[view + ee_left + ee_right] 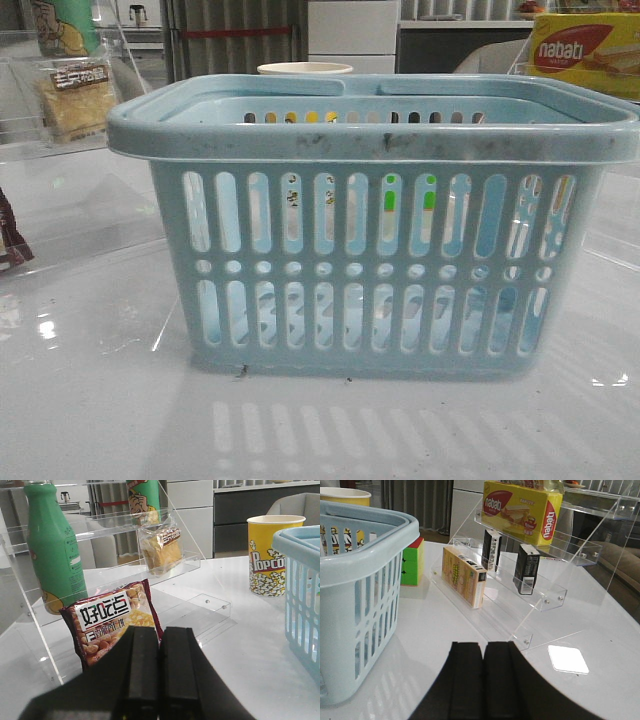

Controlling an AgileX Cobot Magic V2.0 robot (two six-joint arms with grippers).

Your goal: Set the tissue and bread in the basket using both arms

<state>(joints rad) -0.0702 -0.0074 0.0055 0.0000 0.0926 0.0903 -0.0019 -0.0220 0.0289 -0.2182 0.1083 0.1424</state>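
The light blue basket (370,135) stands in the middle of the table; it also shows in the left wrist view (300,545) and the right wrist view (365,555). The bread (161,550), a pale slice in a clear packet with a brown label, leans on a clear shelf to the left (75,100). Two small nearly black packs (526,569) (491,550) stand on the right clear shelf; I cannot tell which is the tissue. My left gripper (159,630) is shut and empty, low in front of the left shelf. My right gripper (484,645) is shut and empty, between basket and right shelf.
A dark red-brown snack packet (112,625) and a green bottle (52,550) stand on the left shelf. A popcorn cup (272,555) is behind the basket. The right shelf holds a yellow nabati box (522,510) and an orange carton (462,575); a colour cube (412,560) sits beside it.
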